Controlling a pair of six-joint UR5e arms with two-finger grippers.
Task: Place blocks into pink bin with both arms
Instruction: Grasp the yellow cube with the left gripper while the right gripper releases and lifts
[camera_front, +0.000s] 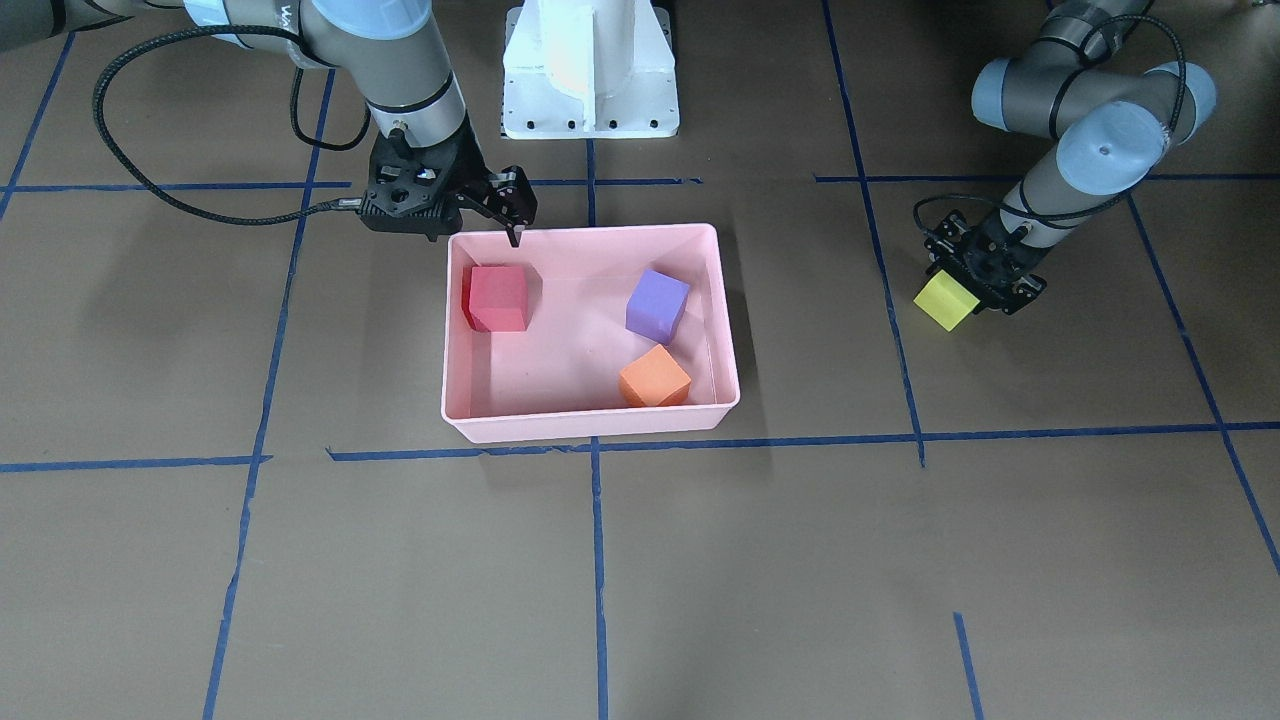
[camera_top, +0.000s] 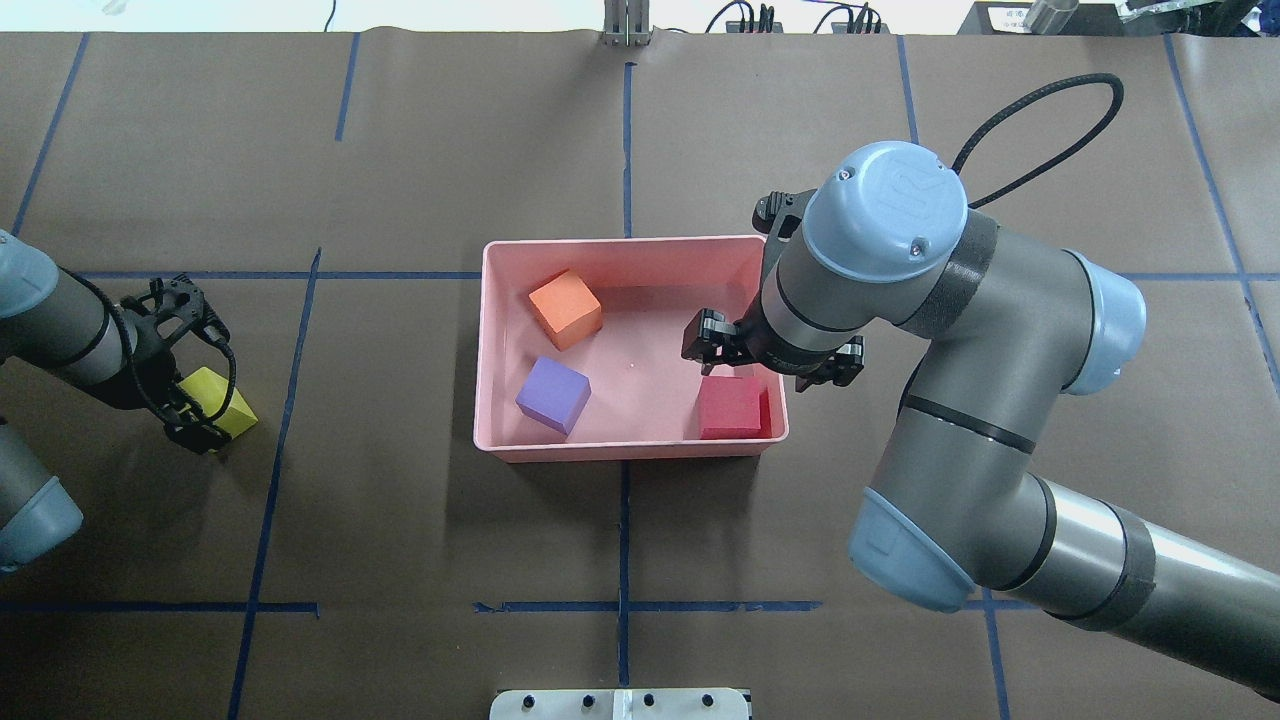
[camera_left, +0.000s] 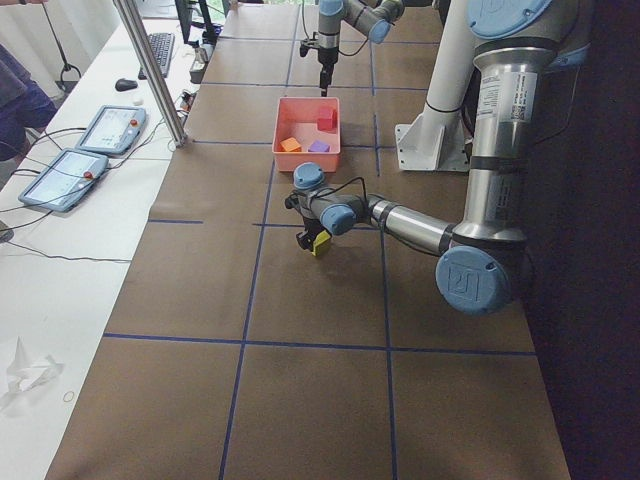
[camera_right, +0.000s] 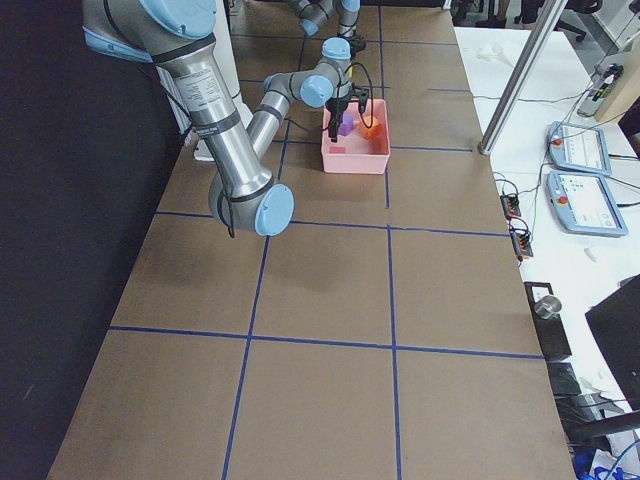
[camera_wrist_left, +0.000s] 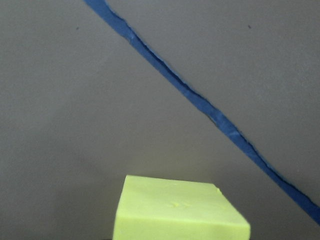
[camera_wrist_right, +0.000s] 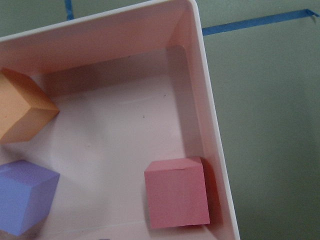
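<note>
The pink bin (camera_front: 590, 425) sits at the table's middle and holds the red block (camera_front: 497, 297), the purple block (camera_front: 657, 305) and the orange block (camera_front: 655, 377). My right gripper (camera_top: 772, 358) hangs open and empty just above the bin's corner, over the red block (camera_top: 732, 407). The right wrist view looks down on the red block (camera_wrist_right: 177, 192) against the bin wall (camera_wrist_right: 210, 115). My left gripper (camera_front: 975, 275) is far off to the side, low at the table, still wide open over the yellow-green block (camera_front: 945, 300). That block fills the bottom of the left wrist view (camera_wrist_left: 177, 210).
The white pedestal base (camera_front: 590, 70) stands behind the bin. Blue tape lines (camera_front: 595, 560) grid the brown table. A metal pole (camera_left: 150, 70) and operator tablets (camera_left: 75, 160) stand on the white table beyond the far edge.
</note>
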